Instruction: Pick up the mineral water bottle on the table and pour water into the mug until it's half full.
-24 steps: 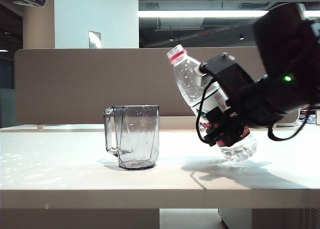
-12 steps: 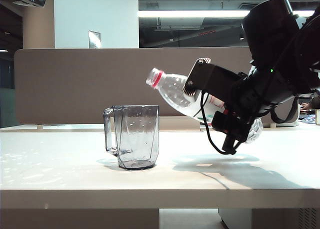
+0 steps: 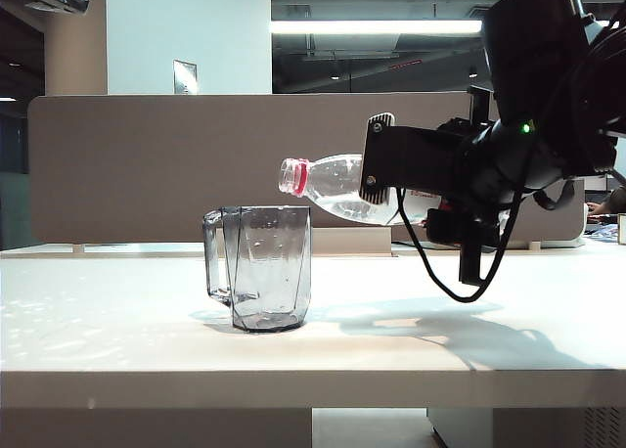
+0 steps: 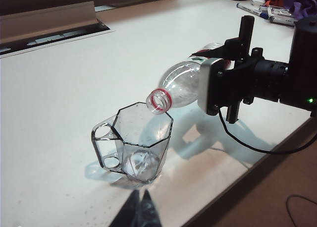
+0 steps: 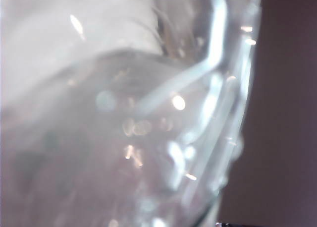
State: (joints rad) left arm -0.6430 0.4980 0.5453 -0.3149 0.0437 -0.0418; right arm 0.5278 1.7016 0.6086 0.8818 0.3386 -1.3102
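The white surface (image 3: 147, 340) runs wide under a brown partition (image 3: 147, 164) and a ceiling light strip (image 3: 377, 26); pens (image 4: 270, 11) lie at its far edge. The right gripper (image 3: 391, 186) has its fingers clamped on the mineral water bottle (image 3: 337, 188), tipped almost level, mouth just over the mug (image 3: 262, 268) rim. Only the left gripper (image 4: 138, 212) fingertips show, close together, held still high above the table.

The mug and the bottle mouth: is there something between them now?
Nothing. In the exterior view, the mineral water bottle, held level by the right gripper, has its mouth just above the mug rim; no stream of water visible.
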